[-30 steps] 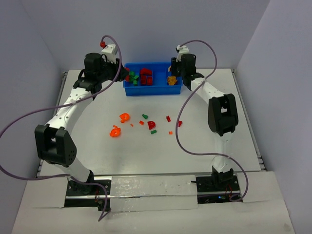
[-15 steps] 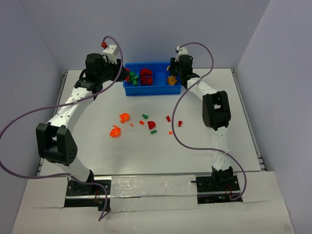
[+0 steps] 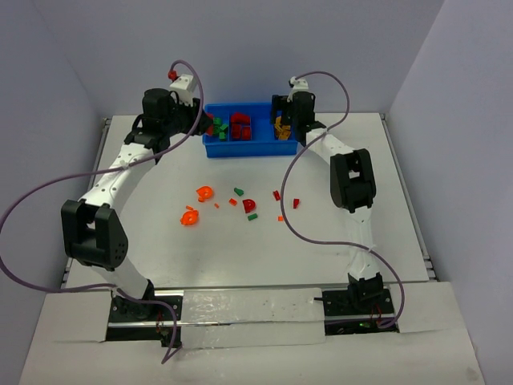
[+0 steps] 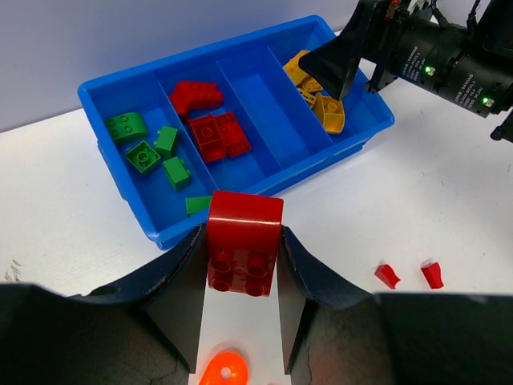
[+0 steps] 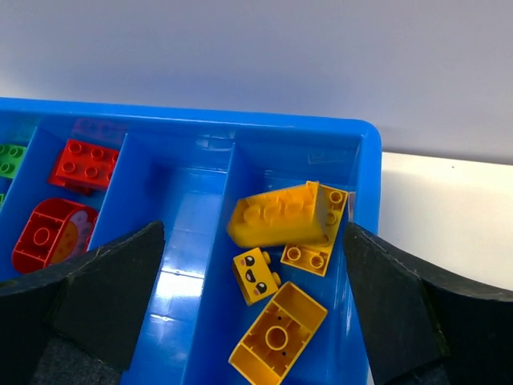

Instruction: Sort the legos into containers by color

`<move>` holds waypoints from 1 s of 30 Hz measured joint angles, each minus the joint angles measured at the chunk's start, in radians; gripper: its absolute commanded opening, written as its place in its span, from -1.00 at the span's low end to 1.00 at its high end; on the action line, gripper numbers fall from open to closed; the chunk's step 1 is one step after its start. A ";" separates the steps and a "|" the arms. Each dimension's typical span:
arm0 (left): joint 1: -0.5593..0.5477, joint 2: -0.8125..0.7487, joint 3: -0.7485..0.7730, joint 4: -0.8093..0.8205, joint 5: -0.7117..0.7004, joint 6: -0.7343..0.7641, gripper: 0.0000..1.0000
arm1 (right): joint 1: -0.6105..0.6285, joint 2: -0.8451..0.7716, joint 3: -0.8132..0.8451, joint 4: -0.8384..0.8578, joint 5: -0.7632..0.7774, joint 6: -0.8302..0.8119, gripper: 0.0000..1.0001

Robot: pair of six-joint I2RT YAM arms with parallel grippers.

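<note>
1. Pinches red brick [image 4: 244,212] in left pincer [image 4: 240,237], raised just outside tray [image 4: 321,164], near its green end.
2. Holds right pincer [image 5: 252,241] spread wide, gripping nothing, over tray's right-end compartment, above yellow legos [image 5: 276,216] lying inside.
3. Shows green legos [image 4: 152,148] in left-end compartment and red legos [image 4: 216,132] in the next one over.
4. Finds loose legos [image 3: 249,205] in orange, red and green scattered on table [image 3: 160,241] between both arms, well apart from tray.
</note>
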 measured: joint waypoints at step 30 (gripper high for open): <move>-0.091 0.663 0.501 0.163 -0.084 -0.130 -0.77 | -0.114 -0.790 -0.568 -0.140 -0.135 0.040 1.00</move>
